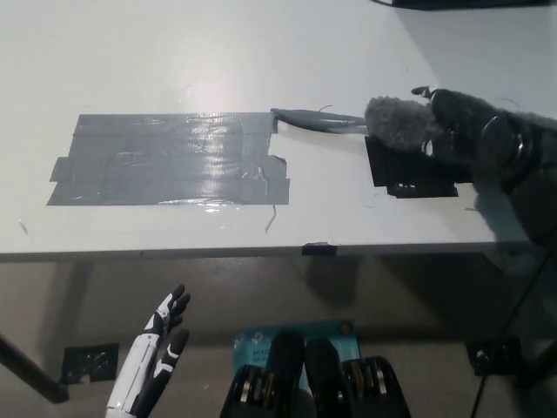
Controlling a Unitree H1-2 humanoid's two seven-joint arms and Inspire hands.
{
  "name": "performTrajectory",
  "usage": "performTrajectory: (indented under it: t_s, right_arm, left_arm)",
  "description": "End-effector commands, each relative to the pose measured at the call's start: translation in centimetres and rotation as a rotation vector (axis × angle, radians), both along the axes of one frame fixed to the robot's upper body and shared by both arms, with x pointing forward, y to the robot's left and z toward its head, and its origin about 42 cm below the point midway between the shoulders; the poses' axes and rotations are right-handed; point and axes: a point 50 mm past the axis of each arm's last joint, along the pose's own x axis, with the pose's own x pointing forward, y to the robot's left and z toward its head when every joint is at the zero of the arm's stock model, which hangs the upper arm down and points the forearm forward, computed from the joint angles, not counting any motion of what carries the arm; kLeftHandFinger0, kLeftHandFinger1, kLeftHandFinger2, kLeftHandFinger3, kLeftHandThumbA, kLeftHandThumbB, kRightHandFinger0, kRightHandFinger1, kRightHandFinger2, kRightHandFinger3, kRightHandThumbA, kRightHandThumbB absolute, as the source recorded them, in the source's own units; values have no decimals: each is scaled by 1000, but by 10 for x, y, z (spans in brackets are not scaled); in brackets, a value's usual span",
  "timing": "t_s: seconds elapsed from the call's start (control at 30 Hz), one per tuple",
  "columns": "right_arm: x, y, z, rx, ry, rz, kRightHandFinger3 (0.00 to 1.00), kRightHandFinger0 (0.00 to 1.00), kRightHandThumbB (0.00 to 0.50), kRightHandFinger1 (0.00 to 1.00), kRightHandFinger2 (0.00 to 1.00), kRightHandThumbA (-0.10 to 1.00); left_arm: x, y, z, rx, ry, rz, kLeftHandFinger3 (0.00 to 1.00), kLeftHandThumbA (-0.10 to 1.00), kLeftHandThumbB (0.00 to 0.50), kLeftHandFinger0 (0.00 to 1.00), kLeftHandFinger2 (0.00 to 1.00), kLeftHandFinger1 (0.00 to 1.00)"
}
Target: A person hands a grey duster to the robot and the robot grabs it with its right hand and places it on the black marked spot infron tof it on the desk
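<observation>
1. One grey duster (383, 122), with one fluffy head and one handle.
2. One large patch of dark tape (167, 159) on the desk (made of several overlapping strips; their exact number cannot be told).
3. One smaller black square patch (402, 174) near the desk's right edge, partly covered.
4. One desk (174, 52), white-topped.
5. Two robot hands: one black right hand (470, 135) and one white left hand (152, 357).
6. One small black clip-like piece (318, 249) on the desk's front edge.
7. One blue-green label (261, 340) on the floor below.
</observation>
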Motion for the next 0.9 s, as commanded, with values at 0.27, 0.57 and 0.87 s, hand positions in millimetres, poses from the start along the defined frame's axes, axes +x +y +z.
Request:
performTrajectory:
  t_s: [0.27, 0.57, 0.87]
  right_arm:
    - [-105, -56, 351, 629, -139, 565, 1000, 1000, 500, 1000, 1000, 613]
    - [-231, -39, 266, 616, -567, 707, 1000, 1000, 479, 1000, 1000, 994]
    - [-336, -22, 122, 795, -551, 625, 1000, 1000, 473, 1000, 1000, 1000]
  left_arm:
    - [9, 7, 10, 79, -54, -37, 1000, 958, 214, 1000, 1000, 1000]
    - [22, 1, 17, 68, -67, -55, 1000, 956, 222, 1000, 1000, 1000]
    - [22, -2, 12, 64, -59, -53, 1000, 958, 225, 1000, 1000, 1000]
